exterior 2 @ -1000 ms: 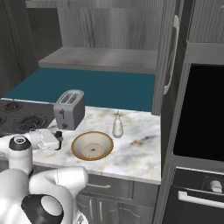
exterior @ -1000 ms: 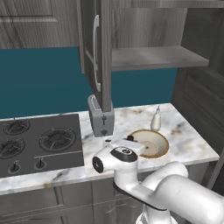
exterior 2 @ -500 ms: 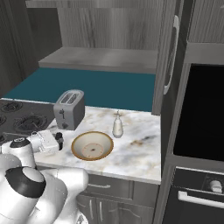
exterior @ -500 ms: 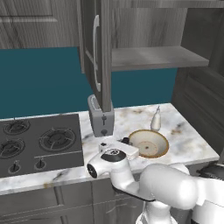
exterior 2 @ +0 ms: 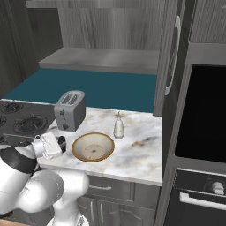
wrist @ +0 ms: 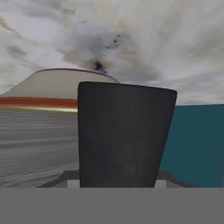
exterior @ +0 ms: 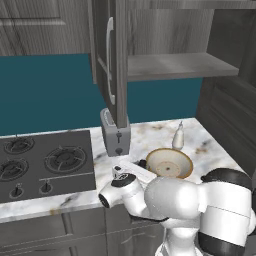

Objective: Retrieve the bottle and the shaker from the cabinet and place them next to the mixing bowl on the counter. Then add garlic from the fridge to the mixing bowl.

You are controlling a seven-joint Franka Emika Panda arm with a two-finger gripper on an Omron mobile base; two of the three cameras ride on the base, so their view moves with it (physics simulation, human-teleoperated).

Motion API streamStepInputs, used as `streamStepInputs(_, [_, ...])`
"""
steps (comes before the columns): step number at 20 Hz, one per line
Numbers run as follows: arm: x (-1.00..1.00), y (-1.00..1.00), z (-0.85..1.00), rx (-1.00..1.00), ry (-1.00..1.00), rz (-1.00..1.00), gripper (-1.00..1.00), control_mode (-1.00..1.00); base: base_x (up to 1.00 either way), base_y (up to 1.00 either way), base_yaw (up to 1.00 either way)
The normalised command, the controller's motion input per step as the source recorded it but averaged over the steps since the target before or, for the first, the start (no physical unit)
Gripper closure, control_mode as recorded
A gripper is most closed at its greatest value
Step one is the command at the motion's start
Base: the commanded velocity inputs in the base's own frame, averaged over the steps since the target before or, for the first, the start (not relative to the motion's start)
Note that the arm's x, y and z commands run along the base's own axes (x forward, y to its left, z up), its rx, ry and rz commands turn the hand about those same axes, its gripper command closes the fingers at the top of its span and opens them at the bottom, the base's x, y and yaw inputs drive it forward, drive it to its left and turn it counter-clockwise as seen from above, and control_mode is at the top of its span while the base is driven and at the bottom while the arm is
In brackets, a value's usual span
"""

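At centre of the left base view, a mixing bowl (exterior: 169, 163) sat on marble counter (exterior: 210, 147), bottle (exterior: 178, 136) behind it. Centre-left in the right base view, the gripper (exterior 2: 62, 144) neared the bowl. Filling the hand view's middle, a dark shaker (wrist: 124, 133) was pinched; no writing readable.

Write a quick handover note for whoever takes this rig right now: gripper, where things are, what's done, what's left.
Gripper: shut on the dark shaker, low over the counter, just left of the bowl.
Bottle: upright on the counter close behind the bowl; that part is done.
Cabinet door: open.
Left: set the shaker down beside the bowl and let go, then fetch garlic from the fridge and drop it in the bowl.
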Motion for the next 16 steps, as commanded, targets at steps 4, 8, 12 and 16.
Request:
streamStepInputs(4, [0.22,0.0,-0.29,0.0,-0.1,-0.02,1.0,-1.0,0.0,0.0,0.0])
streamStepInputs(8, [0.19,0.0,-0.29,-0.02,-0.1,-0.02,1.0,-1.0,0.0,0.0,0.0])
streamStepInputs(12, [0.18,0.01,-0.32,-0.03,-0.08,-0.02,1.0,-1.0,0.0,0.0,0.0])
streamStepInputs(16, [0.19,0.07,-0.35,-0.05,-0.07,-0.02,1.0,-1.0,0.0,0.0,0.0])
